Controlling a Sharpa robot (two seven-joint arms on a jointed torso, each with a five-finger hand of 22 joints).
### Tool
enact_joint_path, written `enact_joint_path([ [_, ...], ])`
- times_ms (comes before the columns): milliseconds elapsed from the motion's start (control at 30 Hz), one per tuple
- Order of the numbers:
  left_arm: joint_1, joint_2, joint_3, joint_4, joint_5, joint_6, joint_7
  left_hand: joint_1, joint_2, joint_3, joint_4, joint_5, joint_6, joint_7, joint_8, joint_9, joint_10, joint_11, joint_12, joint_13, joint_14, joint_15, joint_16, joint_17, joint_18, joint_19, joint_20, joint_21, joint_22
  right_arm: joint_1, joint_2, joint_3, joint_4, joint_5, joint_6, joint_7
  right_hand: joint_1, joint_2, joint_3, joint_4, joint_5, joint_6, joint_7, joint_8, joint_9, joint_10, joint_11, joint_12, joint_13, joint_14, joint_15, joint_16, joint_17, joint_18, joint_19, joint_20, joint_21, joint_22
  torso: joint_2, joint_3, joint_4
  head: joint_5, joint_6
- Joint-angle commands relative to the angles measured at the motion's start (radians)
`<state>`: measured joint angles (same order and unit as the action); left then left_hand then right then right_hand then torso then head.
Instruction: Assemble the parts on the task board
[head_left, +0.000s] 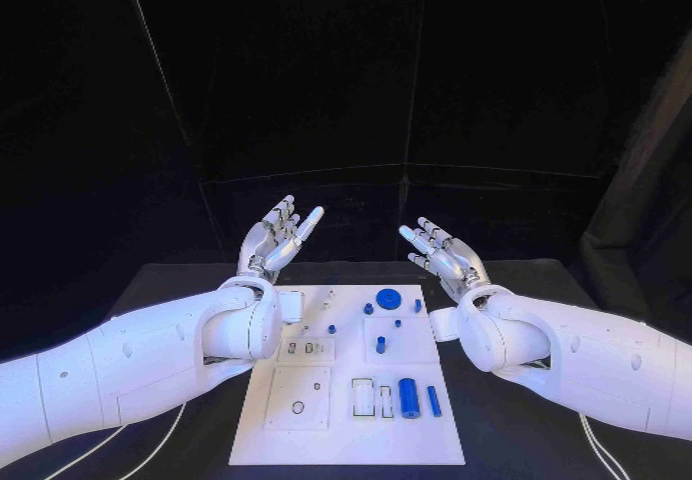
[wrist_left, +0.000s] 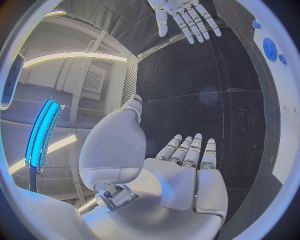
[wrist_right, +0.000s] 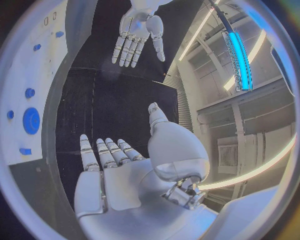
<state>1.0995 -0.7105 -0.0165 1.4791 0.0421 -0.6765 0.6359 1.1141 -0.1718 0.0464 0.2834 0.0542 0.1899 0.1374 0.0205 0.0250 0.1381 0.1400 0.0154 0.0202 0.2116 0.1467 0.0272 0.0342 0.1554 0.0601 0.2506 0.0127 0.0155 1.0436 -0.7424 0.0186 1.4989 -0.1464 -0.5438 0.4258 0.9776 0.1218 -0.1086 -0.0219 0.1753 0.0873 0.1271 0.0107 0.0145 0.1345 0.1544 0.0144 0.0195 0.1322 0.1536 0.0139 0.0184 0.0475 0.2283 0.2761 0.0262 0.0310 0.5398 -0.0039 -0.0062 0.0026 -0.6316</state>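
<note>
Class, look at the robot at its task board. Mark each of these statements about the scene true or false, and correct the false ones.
1. The left hand holds a blue part. False: it holds nothing, fingers apart.
2. The right hand is open, beyond the far edge of the task board. True.
3. A blue round disc lies near the board's far edge. True.
4. The board lies on a white table. False: the table is black.

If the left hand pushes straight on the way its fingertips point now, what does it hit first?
Probably nothing: the left hand is open, raised beyond the white task board, fingers aimed forward and slightly down toward dark backdrop. The way looks free, though depth is unclear.
</note>
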Motion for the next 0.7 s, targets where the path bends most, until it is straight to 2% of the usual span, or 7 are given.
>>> enact_joint_path([
  [33,0.002,0.001,0.000,-0.001,0.011,0.049,0.072,0.045,-0.001,0.005,0.016,0.005,0.016,0.051,0.007,0.003,0.006,0.017,0.006,0.002,0.016,0.007,0.007,0.002,0.026,0.004,0.016,0.006,0.002,0.001,0.005,0.003,-0.008,-0.114,0.153,-0.052,0.104,0.022,0.001,-0.040,0.067,0.112,0.111,0.026,0.016,0.145,0.050,0.032,0.017,0.141,0.038,0.030,0.016,0.030,0.086,0.017,0.027,0.015,0.000,0.0000,-0.0001,0.000,0.000],
  [100,0.002,0.001,0.000,-0.001,0.011,0.049,0.072,0.045,0.003,0.009,0.016,0.005,0.017,0.054,0.007,0.003,0.007,0.019,0.006,0.002,0.019,0.009,0.008,0.003,0.025,0.004,0.017,0.006,0.002,0.001,0.007,0.004,-0.012,-0.126,0.172,-0.059,0.156,0.028,0.013,-0.077,0.077,0.247,0.139,0.060,0.035,0.342,0.088,0.078,0.038,0.382,0.066,0.089,0.043,0.069,0.281,0.013,0.086,0.046,0.000,0.0000,-0.0001,0.000,0.000],
  [200,0.002,0.001,0.000,-0.001,0.011,0.049,0.072,0.045,0.024,0.024,0.015,0.003,0.022,0.065,0.008,0.003,0.018,0.031,0.008,0.003,0.048,0.021,0.014,0.008,0.023,0.004,0.025,0.007,0.002,0.001,0.008,0.005,-0.014,-0.134,0.183,-0.062,0.214,0.027,0.021,-0.122,0.080,0.452,0.139,0.107,0.058,0.629,0.077,0.135,0.056,0.653,0.052,0.141,0.056,0.107,0.451,0.014,0.141,0.066,0.000,0.0000,-0.0001,0.000,0.000],
  [233,0.002,-0.032,-0.001,-0.001,0.012,0.091,0.055,0.045,0.027,0.026,0.014,0.003,0.024,0.068,0.008,0.004,0.020,0.034,0.008,0.004,0.052,0.022,0.015,0.009,0.022,0.004,0.026,0.007,0.002,0.001,-0.014,0.005,-0.045,-0.183,0.081,0.028,0.219,0.026,0.021,-0.127,0.079,0.480,0.138,0.113,0.060,0.664,0.074,0.142,0.057,0.681,0.048,0.145,0.057,0.112,0.462,0.014,0.146,0.067,-0.004,0.0014,-0.0082,-0.001,0.000],
  [400,0.002,-0.049,-0.010,0.007,0.013,0.135,0.049,0.061,0.066,0.052,0.011,0.001,0.057,0.098,0.013,0.007,0.075,0.067,0.016,0.009,0.145,0.049,0.042,0.024,0.012,0.026,0.040,0.017,0.009,0.002,-0.021,0.005,-0.058,-0.285,0.073,0.021,0.281,0.015,0.021,-0.189,0.079,0.673,0.112,0.129,0.062,0.784,0.044,0.131,0.044,0.804,0.016,0.134,0.046,0.137,0.557,0.007,0.174,0.062,-0.003,0.0019,-0.0063,0.001,-0.004],
  [533,0.002,-0.071,-0.014,0.022,0.013,0.163,0.068,0.105,0.131,0.089,-0.007,-0.003,0.213,0.155,0.049,0.026,0.397,0.120,0.098,0.048,0.475,0.087,0.160,0.077,-0.021,0.212,0.046,0.100,0.055,0.005,-0.024,0.006,-0.072,-0.408,0.065,0.012,0.314,0.018,0.041,-0.240,0.141,0.791,0.100,0.132,0.059,0.865,0.024,0.124,0.044,0.889,-0.008,0.132,0.046,0.138,0.630,-0.015,0.198,0.061,0.001,0.0007,-0.0071,-0.003,-0.005],
  [700,0.003,-0.102,-0.017,0.056,0.008,0.195,0.085,0.149,0.163,0.088,-0.064,-0.002,0.356,0.146,0.072,0.033,0.641,0.101,0.149,0.051,0.611,0.057,0.191,0.078,0.004,0.528,0.040,0.233,0.115,0.025,-0.026,0.006,-0.089,-0.620,0.104,-0.034,0.328,0.023,0.067,-0.268,0.109,0.850,0.087,0.117,0.052,0.940,0.003,0.103,0.042,0.966,-0.034,0.128,0.046,0.138,0.697,-0.043,0.223,0.061,0.013,-0.0003,-0.0016,-0.008,-0.003],
])
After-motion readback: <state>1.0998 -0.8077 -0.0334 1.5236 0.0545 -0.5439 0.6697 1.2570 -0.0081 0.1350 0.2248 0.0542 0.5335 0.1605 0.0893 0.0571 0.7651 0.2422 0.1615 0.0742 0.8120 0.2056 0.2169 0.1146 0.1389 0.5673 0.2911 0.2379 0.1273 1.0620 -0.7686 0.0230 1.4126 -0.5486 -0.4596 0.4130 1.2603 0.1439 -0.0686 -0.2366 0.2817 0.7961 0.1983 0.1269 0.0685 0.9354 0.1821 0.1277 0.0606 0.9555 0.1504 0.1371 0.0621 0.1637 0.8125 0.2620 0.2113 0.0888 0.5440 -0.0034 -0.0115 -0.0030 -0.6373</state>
